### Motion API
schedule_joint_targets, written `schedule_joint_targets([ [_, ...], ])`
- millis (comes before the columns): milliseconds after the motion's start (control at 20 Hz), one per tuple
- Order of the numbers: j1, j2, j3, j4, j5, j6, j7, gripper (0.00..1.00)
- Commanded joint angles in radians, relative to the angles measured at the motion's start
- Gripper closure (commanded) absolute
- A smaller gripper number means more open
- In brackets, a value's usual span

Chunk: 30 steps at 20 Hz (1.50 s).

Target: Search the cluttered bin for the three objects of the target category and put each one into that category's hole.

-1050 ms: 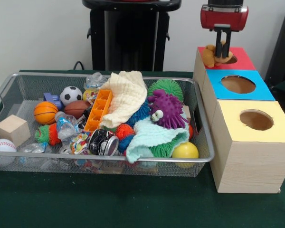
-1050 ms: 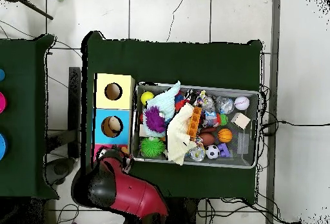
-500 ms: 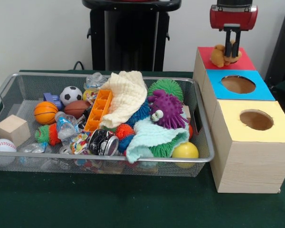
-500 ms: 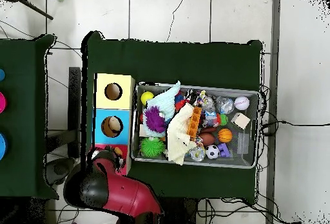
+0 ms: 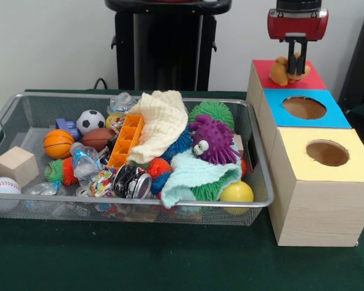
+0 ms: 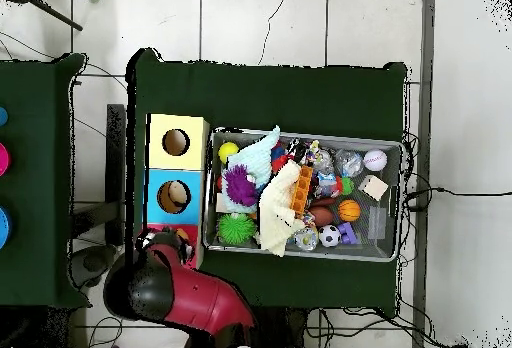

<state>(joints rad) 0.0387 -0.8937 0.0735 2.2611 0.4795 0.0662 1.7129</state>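
A robot lab, set up for a test: a green-clothed table [image 6: 300, 94] stands on a pale tiled floor [image 6: 260, 24] with loose cables [image 6: 440, 192] trailing beside it, and another green table [image 6: 35, 174] stands just beside the first.

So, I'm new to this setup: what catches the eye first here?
The wire bin heaped with toys, above all the purple spiky creature with googly eyes at its right end. Beside it stand three boxes, and the gripper holds a tan plush toy over the red box.
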Motion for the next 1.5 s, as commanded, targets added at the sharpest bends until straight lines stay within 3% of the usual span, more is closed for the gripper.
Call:
schedule_joint_targets([
  [50,-0.064,0.032,0.140,0.099,-0.034,-0.059,0.250,1.00],
  [550,-0.095,-0.027,0.229,0.197,-0.010,-0.055,0.306,1.00],
  [900,-0.133,-0.021,0.329,0.211,0.021,-0.077,0.369,1.00],
  [1250,-0.122,0.014,0.318,0.179,0.007,-0.093,0.373,1.00],
  [1500,-0.142,0.105,0.274,0.131,-0.080,-0.206,0.329,1.00],
])
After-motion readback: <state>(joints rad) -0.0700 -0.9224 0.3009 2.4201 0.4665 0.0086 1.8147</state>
